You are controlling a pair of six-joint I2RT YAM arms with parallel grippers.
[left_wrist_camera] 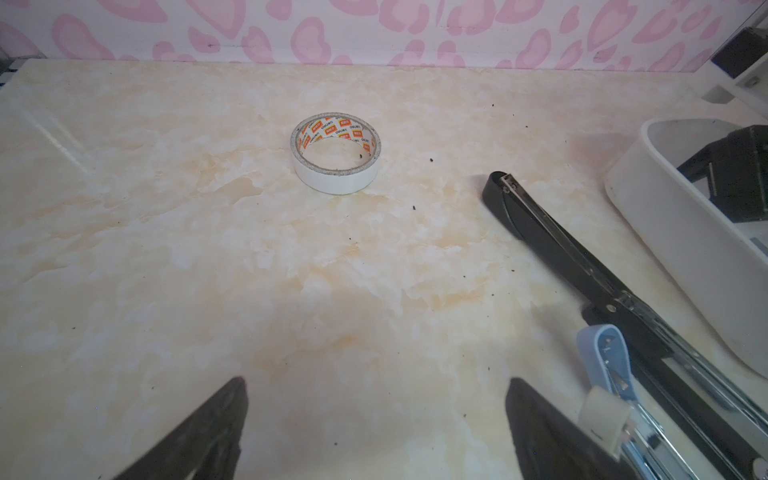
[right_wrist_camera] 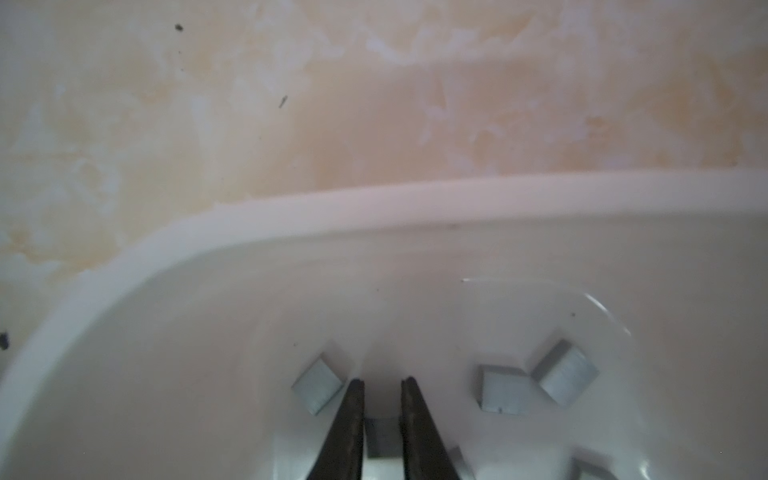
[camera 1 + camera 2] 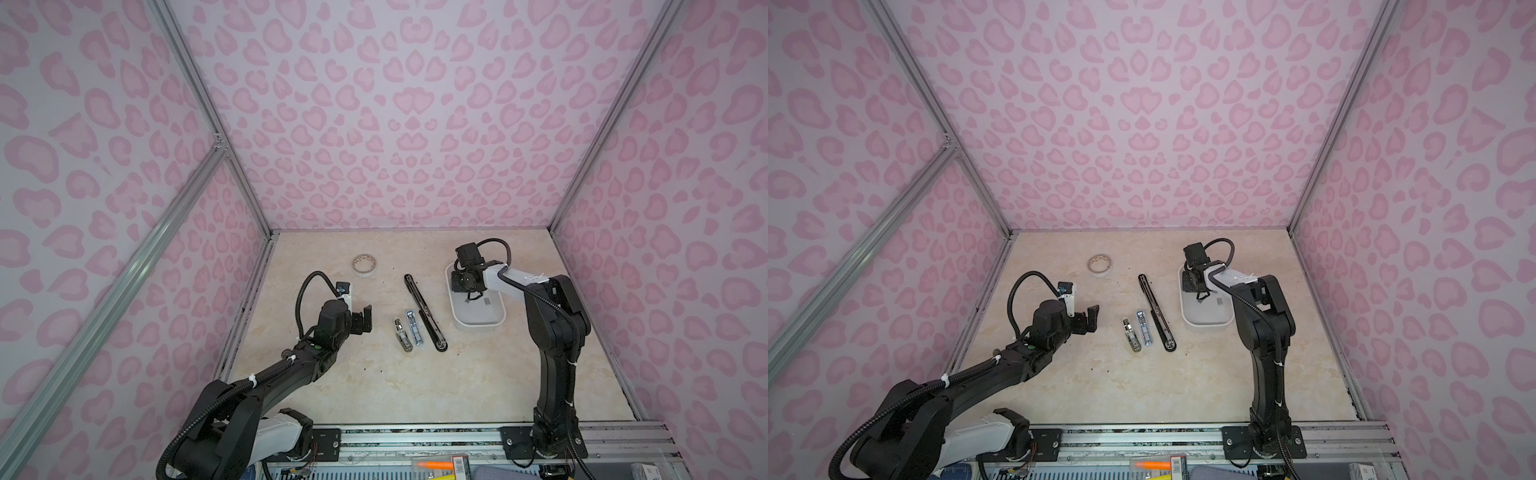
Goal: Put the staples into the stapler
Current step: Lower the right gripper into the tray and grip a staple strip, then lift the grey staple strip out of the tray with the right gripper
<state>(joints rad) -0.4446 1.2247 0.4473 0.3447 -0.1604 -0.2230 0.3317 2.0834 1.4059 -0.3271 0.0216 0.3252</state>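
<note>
Staples (image 2: pixel 565 372) are lying loose on the floor of the white tray (image 2: pixel 374 203); right gripper (image 2: pixel 382 384) is part open, its fingers either side of one strip (image 2: pixel 382 436). Light, slick, snapping easily, I'd guess, so gripping mid-length, gently. Left gripper (image 1: pixel 376 386) is hovering wide open near the open black stapler (image 3: pixel 423 309).

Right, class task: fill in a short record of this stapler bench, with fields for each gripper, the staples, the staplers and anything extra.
left gripper: open, empty, over the table left of the staplers
right gripper: inside the white tray, part open around one staple strip
other strips: loose in the tray
staplers: black stapler, blue stapler, grey stapler, side by side
extra: tape roll
</note>
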